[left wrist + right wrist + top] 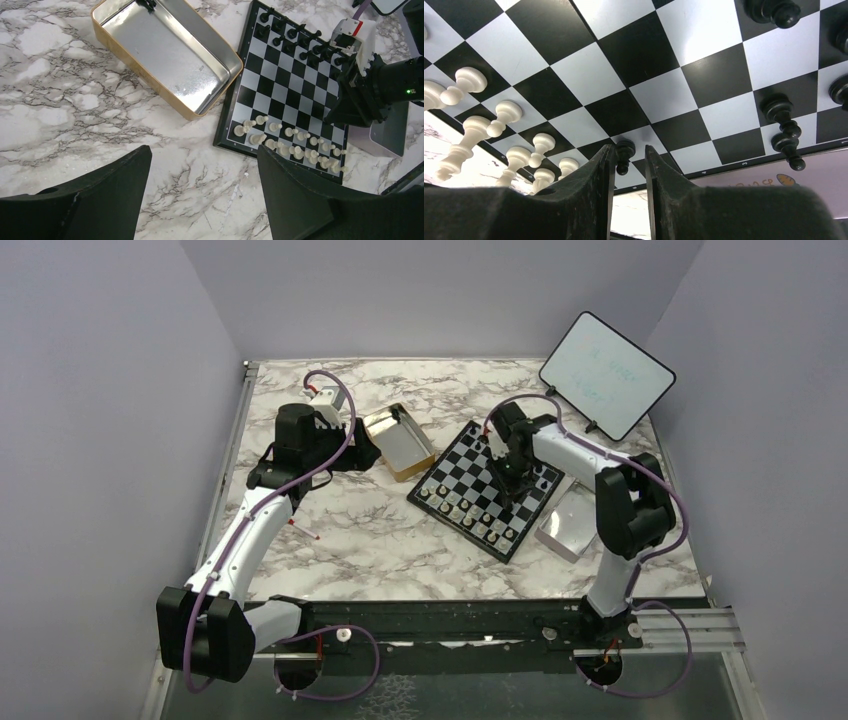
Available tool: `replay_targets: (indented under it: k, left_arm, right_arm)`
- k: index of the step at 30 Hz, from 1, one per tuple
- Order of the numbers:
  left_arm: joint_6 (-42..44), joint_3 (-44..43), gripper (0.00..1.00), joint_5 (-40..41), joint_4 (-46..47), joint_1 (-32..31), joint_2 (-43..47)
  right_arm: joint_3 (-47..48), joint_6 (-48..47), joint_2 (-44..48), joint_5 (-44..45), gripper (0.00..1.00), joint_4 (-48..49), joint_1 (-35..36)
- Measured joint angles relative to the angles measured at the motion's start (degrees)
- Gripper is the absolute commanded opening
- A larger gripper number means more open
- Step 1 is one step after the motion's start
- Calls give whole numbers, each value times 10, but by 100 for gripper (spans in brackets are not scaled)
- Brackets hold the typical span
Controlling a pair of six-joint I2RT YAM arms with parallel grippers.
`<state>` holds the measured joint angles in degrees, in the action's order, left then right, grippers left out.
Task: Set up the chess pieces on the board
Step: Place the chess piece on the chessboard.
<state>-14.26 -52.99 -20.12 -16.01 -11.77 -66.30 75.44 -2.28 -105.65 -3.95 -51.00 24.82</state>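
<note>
Closest to the right wrist lens, the dark fingers (pixel 599 190) of the right tool (pixel 629 149) stand a narrow gap apart with one black pawn (pixel 625 152) between their tips. Whether the pads actually bear on it I cannot tell. That pawn stands upright on a pale square of the board (pixel 664 55), in the second row from the numbered border. Other black pieces (pixel 784 120) stand off to one side, and the pale pieces (pixel 504 117) crowd the opposite end. In the left wrist view those all stand upright.

The left tool (pixel 203 152) hangs over the tabletop (pixel 60 115) near the gold tin (pixel 165 55), jaws wide apart and holding nothing.

The step in hand looks like seating this pawn on a mid-board square. To do it well, the base should be flat and centred in the check before the jaws part. They should part only a little, and evenly, so neither finger drags the piece sideways. The lift away should go straight along the pawn's axis, since the neighbouring pieces are near and look light enough to tip at a brush.
</note>
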Motion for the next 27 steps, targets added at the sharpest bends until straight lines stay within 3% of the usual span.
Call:
replay_targets:
  k: [27]
  left_arm:
    - [0, 4, 80, 1, 0, -3, 1]
  right_arm:
    - [-78, 47, 76, 7, 26, 59, -1]
